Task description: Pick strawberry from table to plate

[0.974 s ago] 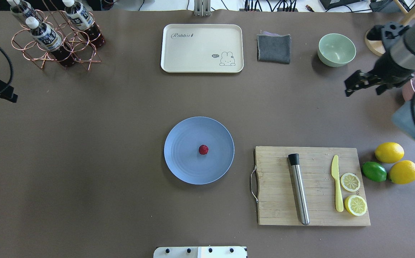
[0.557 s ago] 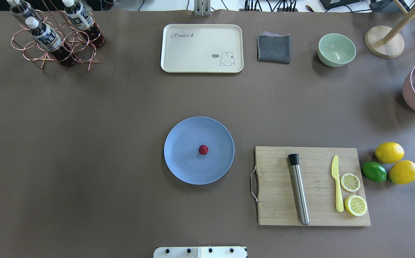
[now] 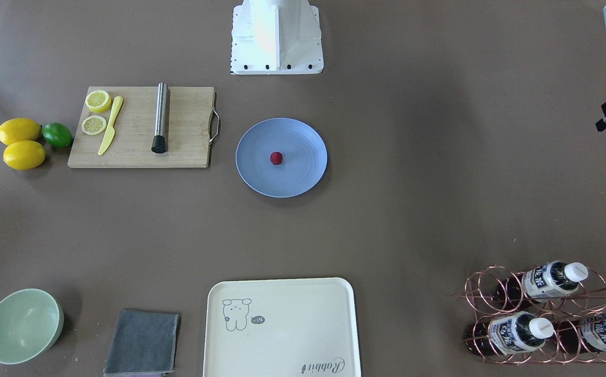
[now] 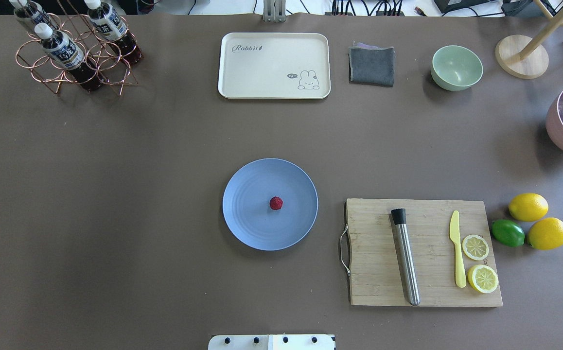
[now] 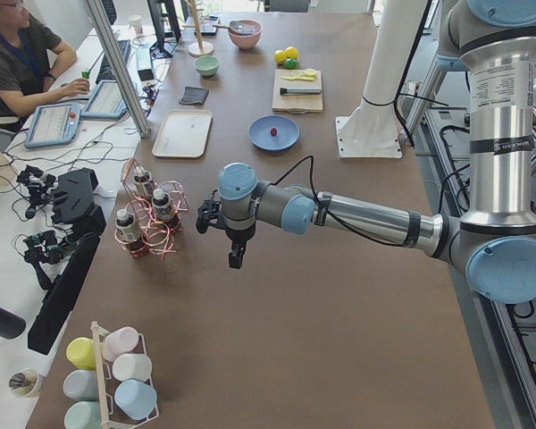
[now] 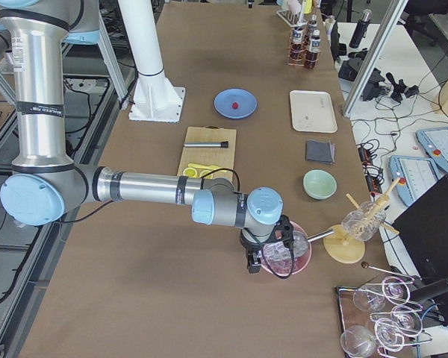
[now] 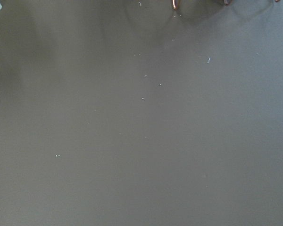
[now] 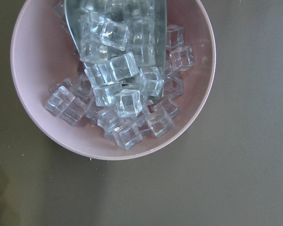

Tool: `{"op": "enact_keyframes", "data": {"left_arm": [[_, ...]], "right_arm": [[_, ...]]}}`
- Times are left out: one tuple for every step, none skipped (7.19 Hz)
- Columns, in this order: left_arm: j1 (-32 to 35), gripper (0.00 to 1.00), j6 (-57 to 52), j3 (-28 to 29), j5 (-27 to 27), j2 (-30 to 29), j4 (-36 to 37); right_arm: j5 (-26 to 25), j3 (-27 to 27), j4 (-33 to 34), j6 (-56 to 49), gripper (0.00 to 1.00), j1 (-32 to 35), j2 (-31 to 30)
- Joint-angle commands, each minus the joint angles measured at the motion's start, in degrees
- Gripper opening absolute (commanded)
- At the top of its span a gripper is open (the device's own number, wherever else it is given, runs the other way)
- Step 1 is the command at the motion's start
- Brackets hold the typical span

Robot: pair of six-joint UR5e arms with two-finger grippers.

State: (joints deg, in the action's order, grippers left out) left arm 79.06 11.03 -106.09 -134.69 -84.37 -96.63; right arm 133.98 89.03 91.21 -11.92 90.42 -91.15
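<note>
**A:** Where is the strawberry (image 4: 275,203)?

**B:** It sits on the plate (image 4: 247,223), close to the plate's middle. Nothing touches it.

**A:** And the plate itself?

**B:** Flat on the worktop (image 4: 116,218). The cutting board (image 4: 374,272) lies near the plate on the robot's right, apart from its rim. Two lemons (image 4: 528,206) and a lime (image 4: 507,233) lie beyond the board, farther from the plate on that same side. The cream tray (image 4: 272,65) is past the plate, away from the robot.

**A:** Are the arms anywhere near it?

**B:** No. The left end effector (image 5: 236,253) hangs well apart from the plate, out on the robot's left. It points down over bare worktop, close to the copper bottle rack (image 4: 59,81). Its wrist camera shows little more than plain brown surface.

**A:** Fingers apart or together?

**B:** Apart. Only a dark sliver shows at the edge of the front-facing view, but the side view shows them spread.

**A:** The other one?

**B:** The right end effector (image 6: 255,262) is well apart from the plate too, far out on the robot's right. It hovers above a pink bowl (image 8: 33,113) full of ice cubes (image 8: 127,101). Its wrist camera looks straight down into that bowl and shows no fingers. They stand apart.
</note>
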Motion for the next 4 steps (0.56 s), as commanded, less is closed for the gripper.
{"op": "enact_keyframes", "data": {"left_arm": [[0.9,0.97,-0.1,-0.4,0.9,-0.1,-0.5],[1.1,0.97,-0.2,-0.3,0.9,0.3,-0.5],[1.3,0.97,-0.2,-0.3,0.9,0.3,-0.5],[1.3,0.97,-0.1,-0.1,0.9,0.3,-0.5]], "right_arm": [[0.1,-0.1,0.0,-0.1,1.00,0.3,0.1],[0.2,-0.1,0.0,-0.1,1.00,0.3,0.0],[0.2,-0.2,0.0,0.0,1.00,0.3,0.1],[0.2,-0.5,0.0,0.0,1.00,0.3,0.2]]}}
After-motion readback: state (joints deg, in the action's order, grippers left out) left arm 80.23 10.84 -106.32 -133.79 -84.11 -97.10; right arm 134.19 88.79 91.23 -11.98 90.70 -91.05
